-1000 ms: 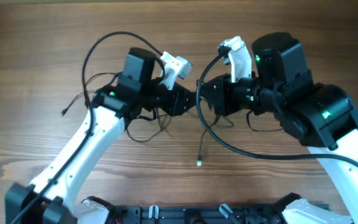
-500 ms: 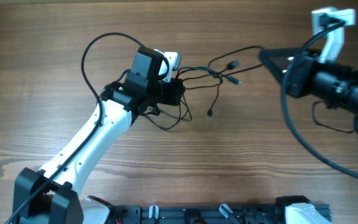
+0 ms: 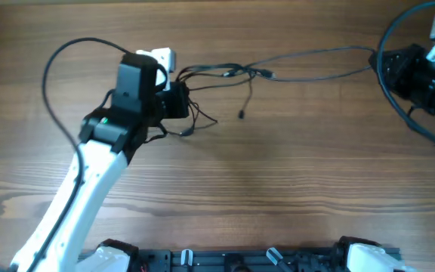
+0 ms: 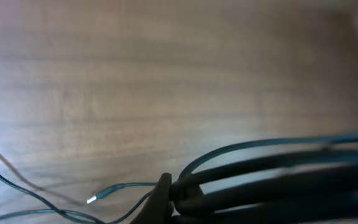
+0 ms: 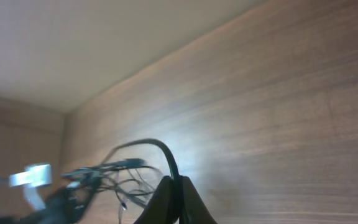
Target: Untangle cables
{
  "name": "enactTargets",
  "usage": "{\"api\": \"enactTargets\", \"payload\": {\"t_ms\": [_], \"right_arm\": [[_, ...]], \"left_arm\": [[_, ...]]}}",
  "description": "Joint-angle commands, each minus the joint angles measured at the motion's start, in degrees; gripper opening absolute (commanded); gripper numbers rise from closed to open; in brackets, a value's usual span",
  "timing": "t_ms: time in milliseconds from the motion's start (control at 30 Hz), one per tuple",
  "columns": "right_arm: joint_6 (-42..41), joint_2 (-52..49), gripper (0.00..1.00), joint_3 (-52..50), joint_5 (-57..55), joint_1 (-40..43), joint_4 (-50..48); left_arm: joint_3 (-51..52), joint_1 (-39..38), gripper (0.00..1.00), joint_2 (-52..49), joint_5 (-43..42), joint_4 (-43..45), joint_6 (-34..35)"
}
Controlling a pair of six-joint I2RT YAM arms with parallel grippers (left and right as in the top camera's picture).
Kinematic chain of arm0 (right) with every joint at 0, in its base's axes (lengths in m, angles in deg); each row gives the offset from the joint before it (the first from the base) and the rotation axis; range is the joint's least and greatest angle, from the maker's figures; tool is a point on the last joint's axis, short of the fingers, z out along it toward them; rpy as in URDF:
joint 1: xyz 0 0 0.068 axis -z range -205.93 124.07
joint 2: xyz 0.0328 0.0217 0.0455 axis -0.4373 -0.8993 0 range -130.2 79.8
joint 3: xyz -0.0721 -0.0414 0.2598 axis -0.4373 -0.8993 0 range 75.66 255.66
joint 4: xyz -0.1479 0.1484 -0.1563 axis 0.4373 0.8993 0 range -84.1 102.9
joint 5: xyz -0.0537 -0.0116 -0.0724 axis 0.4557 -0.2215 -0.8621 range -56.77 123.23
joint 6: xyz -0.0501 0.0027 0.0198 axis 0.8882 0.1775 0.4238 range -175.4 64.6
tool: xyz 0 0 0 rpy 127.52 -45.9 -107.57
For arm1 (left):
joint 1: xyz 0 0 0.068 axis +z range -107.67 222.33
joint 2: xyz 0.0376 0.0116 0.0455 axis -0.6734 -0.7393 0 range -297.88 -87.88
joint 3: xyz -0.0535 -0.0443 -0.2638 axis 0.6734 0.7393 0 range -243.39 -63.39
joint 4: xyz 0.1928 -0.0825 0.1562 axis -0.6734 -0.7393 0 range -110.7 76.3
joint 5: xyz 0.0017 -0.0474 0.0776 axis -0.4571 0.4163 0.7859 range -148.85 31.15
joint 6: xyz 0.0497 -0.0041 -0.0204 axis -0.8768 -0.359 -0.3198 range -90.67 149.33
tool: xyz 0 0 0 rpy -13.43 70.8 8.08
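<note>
The cables [image 3: 216, 74] are a bunch of thin black cords at my left gripper [image 3: 183, 98], which is shut on them. One cord [image 3: 308, 55] runs in a long line to the right, to my right gripper [image 3: 379, 66], which is shut on it. A loose plug end [image 3: 242, 115] hangs below the bunch. In the left wrist view my fingertip [image 4: 165, 194] pinches blurred cords [image 4: 272, 163], and a plug tip [image 4: 92, 200] lies to the left. In the right wrist view my shut fingers [image 5: 173, 191] hold the cord [image 5: 161, 149], with the bunch [image 5: 107, 173] beyond.
The wooden table [image 3: 278, 181] is under both arms. The thick black wire [image 3: 60, 60] fixed to the left arm loops at the upper left. The right arm's wire [image 3: 399, 91] curves at the far right edge.
Both arms have pulled apart: the left went left with the bunch, the right went far right. One cord now stretches long between them.
</note>
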Motion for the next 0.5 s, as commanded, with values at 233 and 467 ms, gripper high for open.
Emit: {"api": "enactTargets", "payload": {"t_ms": [233,467], "right_arm": [[0.57,-4.31,0.04,1.42,-18.32,0.57,6.99],[1.18,-4.92,0.04,1.40,-21.73,0.59,7.85]], "left_arm": [[0.22,6.67,0.04,26.56,9.90,5.05,8.83],[0.24,20.92,0.04,30.77,14.73,1.95,8.83]]}}
